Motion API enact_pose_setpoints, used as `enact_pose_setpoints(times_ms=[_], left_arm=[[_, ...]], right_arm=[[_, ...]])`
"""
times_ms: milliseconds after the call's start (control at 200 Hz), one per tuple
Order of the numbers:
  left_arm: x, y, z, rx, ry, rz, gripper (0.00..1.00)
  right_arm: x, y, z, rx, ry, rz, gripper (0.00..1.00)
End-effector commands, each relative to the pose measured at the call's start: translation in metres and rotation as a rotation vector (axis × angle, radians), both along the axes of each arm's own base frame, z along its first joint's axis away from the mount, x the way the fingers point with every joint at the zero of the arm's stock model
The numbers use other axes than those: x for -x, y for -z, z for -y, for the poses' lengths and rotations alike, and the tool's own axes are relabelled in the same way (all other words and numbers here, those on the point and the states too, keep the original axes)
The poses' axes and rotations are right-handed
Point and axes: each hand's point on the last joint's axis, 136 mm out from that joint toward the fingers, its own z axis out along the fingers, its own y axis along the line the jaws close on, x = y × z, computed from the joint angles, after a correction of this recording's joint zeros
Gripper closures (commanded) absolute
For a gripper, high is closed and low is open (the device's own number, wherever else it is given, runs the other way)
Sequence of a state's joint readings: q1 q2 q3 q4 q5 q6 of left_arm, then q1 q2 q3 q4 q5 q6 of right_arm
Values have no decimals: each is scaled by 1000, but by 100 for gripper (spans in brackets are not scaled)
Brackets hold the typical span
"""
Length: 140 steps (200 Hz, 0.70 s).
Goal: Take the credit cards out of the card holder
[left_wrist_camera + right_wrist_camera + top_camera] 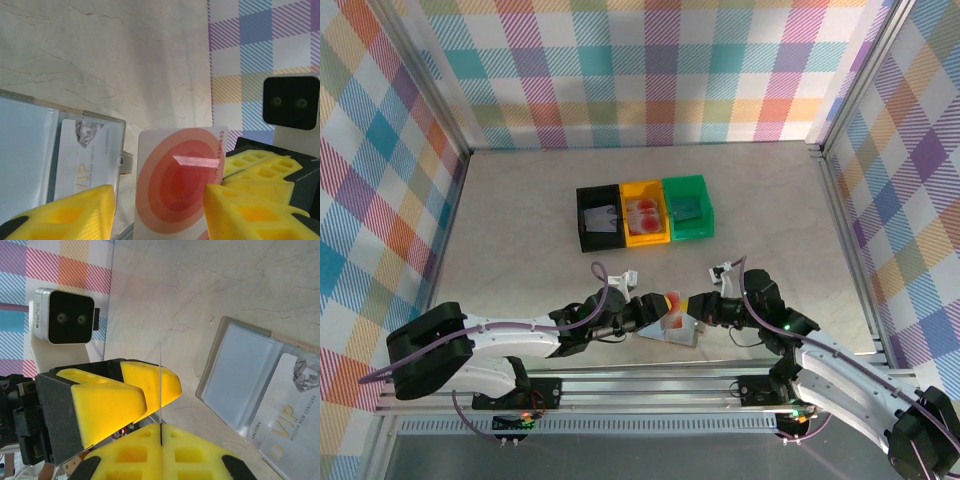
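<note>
Left gripper (159, 202): about half open. Its two yellow fingers (65, 215) stand one on each side of the red card. One finger has a gap between it and the card. The other sits right at the card's edge, and I cannot tell if it touches. It has no tight hold on anything.
Red card (175, 180): a card with red rings on it. It stands between the two grippers. Its flat face looks at the left gripper's camera. Its thin edge looks at the right gripper's camera.
Right gripper (161, 435): squeezed shut on the red card. Its tips are very near the tips of the left gripper.
Card holder (235, 375): it lies open just under and beside both grippers. Its pale blue inside faces up.
White card (295, 415): it sits in a clear pocket of the card holder, near the left gripper's finger. It says "VIP" in gold and has a diamond picture.
Desk (520, 230): pale, with thin lines like stone. The card holder rests on it.
Black bin (585, 235): well apart from both grippers, on the far side. It is the left one of three bins in a row. Something pale and flat lies in it.
Yellow bin (645, 238): the middle bin, just beside the black one. Red cards lie in it.
Green bin (705, 225): the right bin, just beside the yellow one. Something flat and blue-green lies in it.
</note>
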<state>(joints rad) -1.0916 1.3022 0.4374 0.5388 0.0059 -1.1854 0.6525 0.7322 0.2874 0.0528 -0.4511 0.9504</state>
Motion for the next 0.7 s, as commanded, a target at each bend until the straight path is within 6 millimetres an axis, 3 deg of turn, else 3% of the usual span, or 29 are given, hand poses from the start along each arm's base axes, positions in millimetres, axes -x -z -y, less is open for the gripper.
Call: enact_pose_setpoints(times_ms=[0, 695], left_arm=[[-2, -12, 3, 54, -11, 29, 54], [-2, -35, -8, 141, -53, 44, 77]], right_arm=[[0, -9, -3, -46, -16, 22, 100], [3, -2, -5, -52, -33, 4, 100]])
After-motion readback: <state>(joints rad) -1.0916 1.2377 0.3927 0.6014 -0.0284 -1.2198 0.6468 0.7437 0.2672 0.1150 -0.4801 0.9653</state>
